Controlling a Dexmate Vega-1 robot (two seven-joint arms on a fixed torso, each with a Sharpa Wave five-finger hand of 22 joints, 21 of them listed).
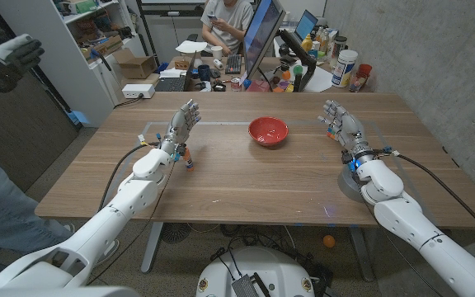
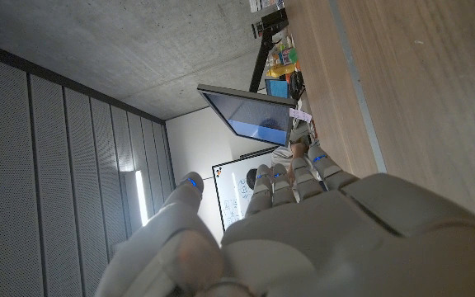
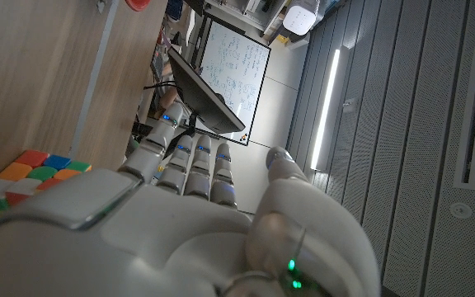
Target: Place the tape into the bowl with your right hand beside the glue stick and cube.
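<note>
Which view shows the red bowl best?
Head view: the red bowl sits whole and unobstructed at the table's middle, between the two hands, and looks empty. The right wrist view catches just a red sliver of it at the frame edge.

Beyond my table (image 1: pixel 246 177) a person (image 1: pixel 226 18) sits at a cluttered desk. A tilted monitor (image 1: pixel 262 37) stands there. Another person's gloved hand (image 1: pixel 2 56) shows at the side.

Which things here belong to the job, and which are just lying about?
Job: red bowl, right hand, cube, grey ring (probably the tape), small stick (probably the glue stick).
Lying about: left hand, monitor, white canister.
</note>
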